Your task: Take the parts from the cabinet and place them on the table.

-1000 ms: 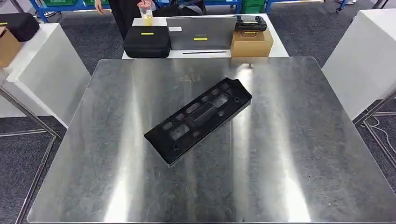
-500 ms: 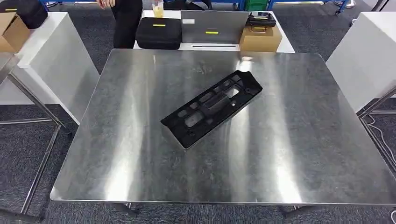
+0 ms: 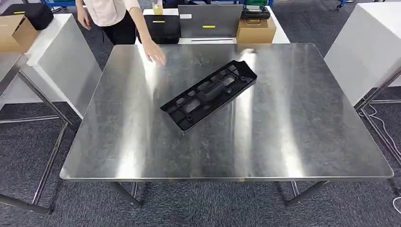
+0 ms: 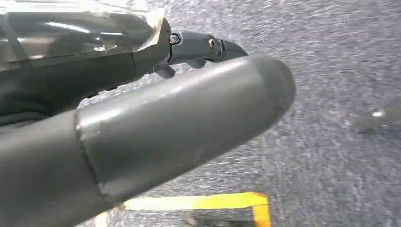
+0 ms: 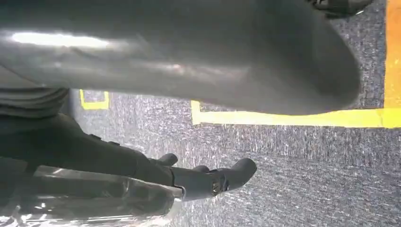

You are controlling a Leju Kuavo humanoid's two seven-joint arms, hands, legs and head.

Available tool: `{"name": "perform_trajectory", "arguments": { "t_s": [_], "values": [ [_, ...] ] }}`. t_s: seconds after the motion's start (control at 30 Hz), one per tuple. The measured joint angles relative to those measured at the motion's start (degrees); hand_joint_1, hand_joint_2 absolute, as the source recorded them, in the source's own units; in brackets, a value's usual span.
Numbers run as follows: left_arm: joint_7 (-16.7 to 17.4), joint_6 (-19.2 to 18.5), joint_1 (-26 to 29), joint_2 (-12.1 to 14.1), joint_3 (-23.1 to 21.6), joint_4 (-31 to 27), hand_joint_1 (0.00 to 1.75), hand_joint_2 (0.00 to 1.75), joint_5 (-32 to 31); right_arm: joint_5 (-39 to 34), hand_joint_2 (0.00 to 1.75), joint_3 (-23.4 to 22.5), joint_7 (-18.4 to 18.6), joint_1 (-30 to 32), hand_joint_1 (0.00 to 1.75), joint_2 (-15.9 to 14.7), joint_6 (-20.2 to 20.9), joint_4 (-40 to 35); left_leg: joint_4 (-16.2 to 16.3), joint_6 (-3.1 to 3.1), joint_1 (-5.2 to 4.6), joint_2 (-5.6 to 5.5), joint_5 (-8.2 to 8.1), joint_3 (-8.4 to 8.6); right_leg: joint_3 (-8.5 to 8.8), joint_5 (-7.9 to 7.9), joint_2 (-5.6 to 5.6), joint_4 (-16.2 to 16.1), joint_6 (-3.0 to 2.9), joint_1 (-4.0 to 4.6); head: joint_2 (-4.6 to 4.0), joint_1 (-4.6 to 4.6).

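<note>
A: Nearest first. What are the hands doing?

B: Both hang low over grey carpet. The left hand (image 4: pixel 156 123) and the right hand (image 5: pixel 189 71) each show a thick thumb apart from the darker fingers, with nothing between them, so I read both as spread and holding nothing.

A: And the part?

B: The black part (image 3: pixel 209 94) lies flat and diagonal at the middle of the steel tabletop (image 3: pixel 293 142), apart from every edge. It looks placed.

A: Beyond it?

B: A person's hand (image 3: pixel 155 53) reaches over the tabletop's far edge, upper left of the frame, near the part but not touching. Behind, a white table (image 3: pixel 283 37) carries a black case (image 3: pixel 162 26) and a cardboard box (image 3: pixel 256 29).

A: The risk?

B: That the person and a rising arm meet over the tabletop. Also, the slick steel would probably let a nudged part slide.
</note>
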Motion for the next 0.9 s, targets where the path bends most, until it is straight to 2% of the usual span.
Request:
{"name": "perform_trajectory", "arguments": {
  "t_s": [0.03,0.07,0.1,0.13,0.17,0.2,0.23,0.27,0.3,0.33,0.37,0.4,0.43,0.47,0.5,0.53,0.57,0.6,0.63,0.67,0.7,0.73,0.77,0.8,0.83,0.87,0.9],
  "values": [
    [0.0,-0.2,0.0,0.0,0.1,0.0,0.0,0.0,0.0,-0.2,0.0,0.0,-0.3,0.0,0.0,0.0,-0.3,0.0,0.0,-0.28,0.33,0.0,2.06,0.97,-1.06,0.63,-0.08,0.3,0.23,-0.08,0.0,0.02],
    [0.0,-0.2,-0.1,0.0,0.1,0.0,0.0,0.0,0.0,-0.3,0.0,0.0,-0.4,-0.1,0.0,0.0,-0.4,0.0,-1.3,-0.46,0.58,0.03,4.17,2.44,-1.83,1.04,-0.07,0.5,0.53,-0.21,0.0,-0.02],
    [0.0,-0.3,-0.2,-0.1,0.1,0.0,0.0,0.0,0.0,-0.3,0.0,0.0,-0.5,0.0,0.0,0.0,-0.5,0.0,-6.0,-0.68,0.89,0.04,6.52,6.18,-2.92,1.44,-0.07,1.1,1.05,-0.41,0.0,0.0],
    [0.0,-0.3,-0.3,-0.1,0.2,0.0,0.0,0.0,0.0,-0.4,0.0,0.0,-0.6,-0.1,0.0,0.0,-0.6,0.0,-11.2,-0.82,1.13,0.05,6.74,9.96,-3.56,1.68,-0.07,1.7,1.42,-0.49,0.0,-0.04],
    [0.0,-0.3,-0.4,-0.1,0.2,0.0,0.0,0.0,0.0,-0.4,0.0,0.1,-0.6,-0.1,0.0,0.0,-0.6,0.0,-15.5,-0.81,1.06,-0.06,5.32,13.01,-4.07,1.88,-0.08,2.2,1.76,-0.28,0.0,-0.09],
    [0.0,-0.3,-0.5,-0.1,0.2,0.0,0.0,0.0,0.0,-0.4,0.0,0.1,-0.6,-0.2,0.0,0.0,-0.7,0.0,-18.5,-0.15,0.69,-0.19,4.17,14.3,-4.57,2.29,-0.11,2.6,2.35,-0.13,0.0,0.04],
    [0.0,-0.3,-0.5,-0.1,0.2,0.0,0.0,0.0,-0.1,-0.4,0.0,0.1,-0.6,-0.4,0.0,0.0,-0.8,0.0,-18.6,0.23,0.49,-0.18,3.99,13.8,-4.82,2.88,-0.2,2.7,2.9,-0.13,0.0,0.02],
    [0.0,-0.5,-0.5,-0.2,0.2,0.0,0.0,0.0,-0.1,-0.5,0.0,0.1,-0.6,-0.5,0.0,0.0,-0.9,0.0,-18.3,0.65,0.27,-0.18,4.17,13.42,-4.99,3.37,-0.21,2.6,3.2,-0.15,0.0,0.02],
    [0.1,-0.9,-0.4,-0.2,0.2,0.0,0.0,0.0,-0.3,-0.8,0.0,0.1,-0.7,-0.2,0.0,0.0,-1.2,0.0,-18.6,1.82,0.01,-0.02,5.09,12.48,-5.52,4.2,-0.15,2.2,3.98,0.12,0.0,0.06],
    [0.1,-1.1,-0.5,-0.3,0.2,0.1,0.0,0.0,-0.6,-1.0,0.0,0.1,-0.9,-0.4,0.0,0.0,-1.3,0.0,-18.8,2.65,0.37,0.37,5.8,11.86,-5.89,3.47,-0.13,2.8,3.97,-0.08,0.0,0.15],
    [0.3,-1.6,-0.7,-0.4,0.2,0.1,0.0,0.0,-1.0,-1.0,0.0,0.0,-1.2,-0.4,0.0,0.0,-1.6,0.0,-18.8,3.46,0.05,0.37,6.61,10.75,-7.37,0.16,0.17,5.1,3.18,-0.21,0.0,0.15],
    [0.6,-2.0,-0.7,-0.3,0.2,0.1,0.0,0.0,-1.3,-1.0,0.0,0.1,-1.5,-0.4,0.0,0.1,-1.9,0.0,-18.8,3.88,-0.01,0.45,7.3,10.01,-8.59,-3.23,0.22,8.6,2.45,-0.2,0.0,0.61],
    [0.7,-2.1,-0.7,-0.3,0.2,0.1,0.0,0.0,-1.4,-0.8,0.0,0.1,-1.7,-0.4,0.0,0.1,-2.1,0.0,-18.8,3.92,-0.11,0.55,8.0,9.15,-9.45,-6.26,0.3,12.7,2.09,-0.19,0.0,0.68],
    [0.7,-2.2,-0.7,-0.2,0.2,0.1,0.0,0.0,-1.5,-0.4,0.0,0.2,-1.9,-0.4,0.0,0.1,-2.1,0.0,-18.7,4.01,-0.24,0.63,8.71,8.25,-10.09,-8.17,0.36,16.7,2.11,-0.19,0.0,0.66],
    [0.7,-2.3,-0.7,-0.2,0.2,0.1,0.0,0.0,-1.6,-0.2,0.0,0.5,-2.1,-0.4,0.0,0.1,-2.1,0.0,-18.7,3.97,-0.34,0.69,9.47,7.36,-10.16,-8.44,0.42,19.7,2.61,-0.17,0.0,0.7],
    [0.7,-2.3,-0.7,-0.3,0.2,0.1,0.0,0.0,-1.7,0.0,0.0,0.8,-2.5,-0.4,0.0,0.1,-2.1,0.0,-18.6,3.93,-0.52,0.71,10.28,6.31,-9.3,-7.24,0.47,20.8,3.37,-0.13,0.0,0.66],
    [0.7,-2.2,-0.7,-0.3,0.2,0.1,0.0,0.0,-1.7,-0.1,0.0,1.0,-2.8,-0.4,0.0,0.0,-2.1,0.0,-18.5,3.86,-0.59,0.71,10.91,5.36,-7.65,-5.41,0.49,20.0,4.04,-0.13,0.0,0.7],
    [0.7,-2.2,-0.7,-0.3,0.2,0.1,0.0,0.0,-1.7,-0.1,0.0,1.0,-3.1,-0.4,0.0,-0.1,-2.1,0.0,-18.4,3.74,-0.71,0.69,11.6,4.44,-4.87,-3.53,0.51,17.1,4.47,-0.06,0.0,0.66],
    [0.7,-2.1,-0.8,-0.4,0.2,0.1,0.0,0.0,-1.8,-0.3,0.0,1.1,-3.3,-0.6,0.0,-0.2,-2.1,0.0,-18.2,3.5,-0.75,0.62,12.41,3.91,-0.1,-2.79,0.57,11.1,4.13,0.07,0.0,0.7],
    [0.6,-2.1,-0.9,-0.5,0.2,0.1,0.0,0.0,-1.8,-0.3,0.0,1.1,-3.3,-0.7,0.0,-0.2,-2.2,0.0,-18.1,3.29,-0.75,0.61,12.93,3.65,3.58,-3.79,0.73,6.2,3.43,0.11,0.0,0.59],
    [0.5,-2.1,-0.9,-0.5,0.3,0.1,0.0,0.0,-1.8,-0.4,0.0,1.2,-3.5,-0.9,0.0,-0.3,-2.3,0.0,-17.9,2.83,-1.07,0.61,13.64,3.23,8.14,-5.87,0.79,-1.7,2.51,0.76,0.0,0.7],
    [0.5,-2.1,-0.9,-0.5,0.3,0.1,0.0,0.0,-1.8,-0.4,0.0,1.2,-3.5,-0.9,0.0,-0.3,-2.3,0.0,-18.1,2.55,-1.04,0.72,14.34,3.2,7.44,-5.93,0.82,-1.4,2.27,0.87,0.0,0.41],
    [0.5,-2.0,-1.0,-0.5,0.3,0.1,0.0,0.0,-1.8,-0.4,0.0,1.2,-3.5,-0.9,0.0,-0.3,-2.3,0.0,-18.3,2.43,-0.95,0.75,14.75,3.16,7.07,-5.68,0.78,-1.4,2.21,0.98,0.0,0.52],
    [0.5,-2.0,-0.9,-0.5,0.3,0.1,0.0,0.0,-1.8,-0.5,0.0,1.3,-3.5,-0.9,0.0,-0.4,-2.3,0.0,-18.5,1.98,-0.94,0.73,15.54,2.94,6.44,-5.2,0.76,-1.1,1.63,1.03,0.0,0.5],
    [0.5,-2.0,-0.8,-0.3,0.2,0.1,0.0,0.0,-1.8,-0.5,0.0,1.3,-3.5,-0.8,0.0,-0.2,-2.3,0.0,-18.3,1.74,-0.79,0.52,15.5,2.34,5.86,-4.38,0.61,-1.2,1.01,-0.26,0.0,0.5],
    [0.5,-2.0,-0.7,-0.4,0.2,0.1,0.0,0.0,-1.8,-0.5,0.0,1.4,-3.5,-0.8,0.0,-0.2,-2.4,0.0,-17.0,1.33,-0.65,0.27,12.4,1.69,5.03,-3.66,0.44,-1.1,0.41,-0.11,0.0,0.33],
    [0.5,-2.0,-0.7,-0.5,0.2,0.1,0.0,0.0,-1.8,-0.7,0.0,1.4,-3.5,-0.8,0.0,-0.3,-2.4,0.0,-14.0,1.04,-0.4,0.28,8.12,0.99,4.25,-2.94,0.25,-1.1,-0.37,-0.08,0.0,-0.07]
  ]
}}
